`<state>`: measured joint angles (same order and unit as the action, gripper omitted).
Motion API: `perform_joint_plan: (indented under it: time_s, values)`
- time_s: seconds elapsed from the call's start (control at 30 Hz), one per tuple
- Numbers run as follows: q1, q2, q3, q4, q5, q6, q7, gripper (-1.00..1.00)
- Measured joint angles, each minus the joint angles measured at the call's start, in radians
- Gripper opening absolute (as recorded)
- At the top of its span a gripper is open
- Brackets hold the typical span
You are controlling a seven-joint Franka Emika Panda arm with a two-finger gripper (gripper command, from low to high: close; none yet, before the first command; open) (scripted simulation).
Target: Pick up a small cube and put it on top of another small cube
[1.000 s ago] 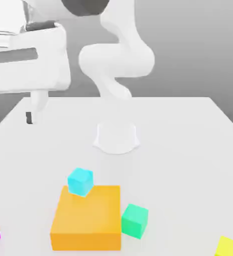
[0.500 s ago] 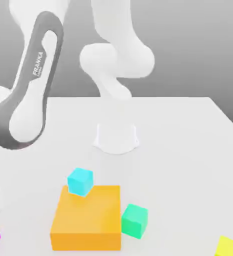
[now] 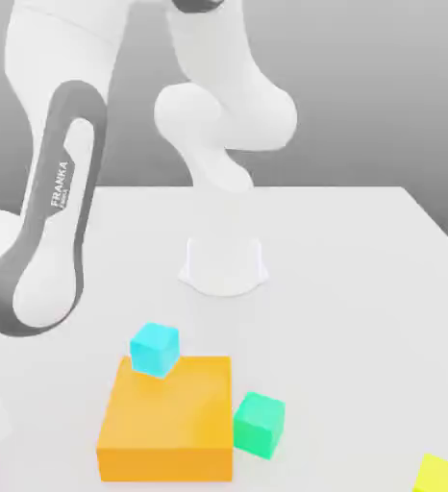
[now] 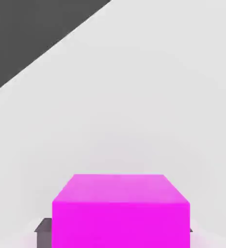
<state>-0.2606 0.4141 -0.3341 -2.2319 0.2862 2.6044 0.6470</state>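
Between the jaws (image 4: 117,237), the magenta cube (image 4: 121,218).

A bright magenta cube (image 4: 121,225), plain and smooth-faced, sits between the gripper's (image 4: 117,237) two fingers, one on either side, its top face and one upright side showing above the pale table (image 4: 134,97).

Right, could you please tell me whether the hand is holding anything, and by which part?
Yes, the hand appears to hold the bright magenta plain cube, its fingers against two opposite side faces.
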Motion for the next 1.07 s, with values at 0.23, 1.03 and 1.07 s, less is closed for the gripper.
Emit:
perform_joint_plan:
  time_s: [0.23, 1.03, 1.07]
  values:
    - [0.088, -0.24, 0.009, -0.182, -0.021, -0.06, 0.164, -1.0]
    - [0.087, -0.621, 0.213, -0.655, -0.341, 0.078, 0.746, 1.0]
    - [0.087, -0.621, 0.213, -0.655, -0.341, 0.078, 0.746, 1.0]
